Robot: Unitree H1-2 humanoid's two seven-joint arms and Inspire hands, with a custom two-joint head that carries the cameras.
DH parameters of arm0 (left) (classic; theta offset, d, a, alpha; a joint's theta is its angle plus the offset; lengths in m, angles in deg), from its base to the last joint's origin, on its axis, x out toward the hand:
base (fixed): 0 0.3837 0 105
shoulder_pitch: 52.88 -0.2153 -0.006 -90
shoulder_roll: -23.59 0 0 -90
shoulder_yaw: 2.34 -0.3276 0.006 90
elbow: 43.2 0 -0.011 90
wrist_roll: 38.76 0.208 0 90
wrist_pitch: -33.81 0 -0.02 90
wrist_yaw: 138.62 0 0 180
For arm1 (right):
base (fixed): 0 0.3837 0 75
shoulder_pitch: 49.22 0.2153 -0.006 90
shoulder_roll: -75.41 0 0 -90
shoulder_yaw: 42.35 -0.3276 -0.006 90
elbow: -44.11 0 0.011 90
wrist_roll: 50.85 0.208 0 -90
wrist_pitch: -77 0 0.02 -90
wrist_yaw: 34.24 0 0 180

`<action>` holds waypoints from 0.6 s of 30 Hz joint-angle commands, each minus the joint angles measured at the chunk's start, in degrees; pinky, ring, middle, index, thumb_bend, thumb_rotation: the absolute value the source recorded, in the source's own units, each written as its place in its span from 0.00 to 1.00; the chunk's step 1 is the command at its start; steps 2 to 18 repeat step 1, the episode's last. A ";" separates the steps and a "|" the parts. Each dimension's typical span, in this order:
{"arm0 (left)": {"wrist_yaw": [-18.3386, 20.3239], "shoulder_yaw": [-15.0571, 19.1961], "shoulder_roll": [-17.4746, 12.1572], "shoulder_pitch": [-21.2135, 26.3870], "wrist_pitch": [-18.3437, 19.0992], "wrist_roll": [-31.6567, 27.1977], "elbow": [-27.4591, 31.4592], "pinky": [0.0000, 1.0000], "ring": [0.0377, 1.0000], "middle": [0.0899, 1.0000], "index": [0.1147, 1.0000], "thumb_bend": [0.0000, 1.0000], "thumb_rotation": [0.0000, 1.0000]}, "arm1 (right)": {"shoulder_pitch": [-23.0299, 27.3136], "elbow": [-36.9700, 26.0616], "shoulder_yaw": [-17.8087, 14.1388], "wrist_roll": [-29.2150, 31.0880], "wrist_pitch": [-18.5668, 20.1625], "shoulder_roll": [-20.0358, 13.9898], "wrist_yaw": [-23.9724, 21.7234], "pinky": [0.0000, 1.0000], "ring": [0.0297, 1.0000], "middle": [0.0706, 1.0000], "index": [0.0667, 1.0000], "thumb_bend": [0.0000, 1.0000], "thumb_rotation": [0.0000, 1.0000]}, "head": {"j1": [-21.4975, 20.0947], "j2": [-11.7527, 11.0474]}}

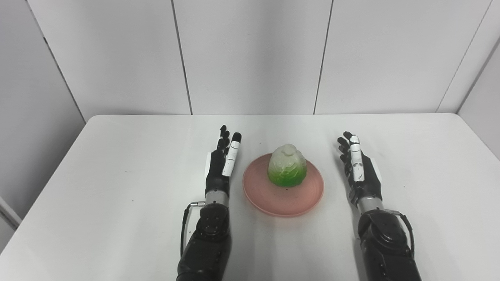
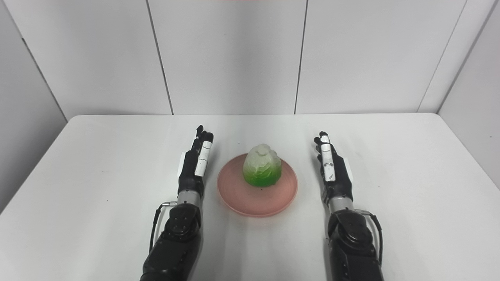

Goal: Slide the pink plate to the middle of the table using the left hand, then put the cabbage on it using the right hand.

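With table (image 1: 117,187) bare but for the work, pink plate (image 1: 273,203) sits mid-table, between both arms. Cabbage (image 1: 287,165) upright on the plate, toward its far half, no long axis to speak of. Left hand (image 1: 222,164) just beside plate's left rim, not touching; flat, fingers straight, holding nothing. Right hand (image 1: 358,168) further off, same pose, empty. Looks done; only retreat left.

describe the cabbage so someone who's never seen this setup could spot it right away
On the white table, look near the middle, between the left hand and the right hand, where a round pink plate lies. The cabbage sits on the far half of that plate, touched by neither hand. It is the only green thing here: a dome, bright green at the base, fading to whitish at the top.
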 commanded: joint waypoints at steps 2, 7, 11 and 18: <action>-0.86 0.49 -1.23 1.00 -0.62 0.23 -0.80 0.99 0.98 0.94 0.99 0.82 0.91 | -0.14 -0.15 0.00 1.13 0.97 -0.03 -0.53 1.00 0.97 0.93 0.94 0.99 1.00 | 0.05 0.05; -0.86 0.49 -1.23 1.00 -0.62 0.23 -0.80 0.99 0.98 0.94 0.99 0.82 0.91 | -0.14 -0.15 0.00 1.13 0.97 -0.03 -0.53 1.00 0.97 0.93 0.94 0.99 1.00 | 0.05 0.05; -0.86 0.49 -1.23 1.00 -0.62 0.23 -0.80 0.99 0.98 0.94 0.99 0.82 0.91 | -0.14 -0.15 0.00 1.13 0.97 -0.03 -0.53 1.00 0.97 0.93 0.94 0.99 1.00 | 0.05 0.05; -0.86 0.49 -1.23 1.00 -0.62 0.23 -0.80 0.99 0.98 0.94 0.99 0.82 0.91 | -0.14 -0.15 0.00 1.13 0.97 -0.03 -0.53 1.00 0.97 0.93 0.94 0.99 1.00 | 0.05 0.05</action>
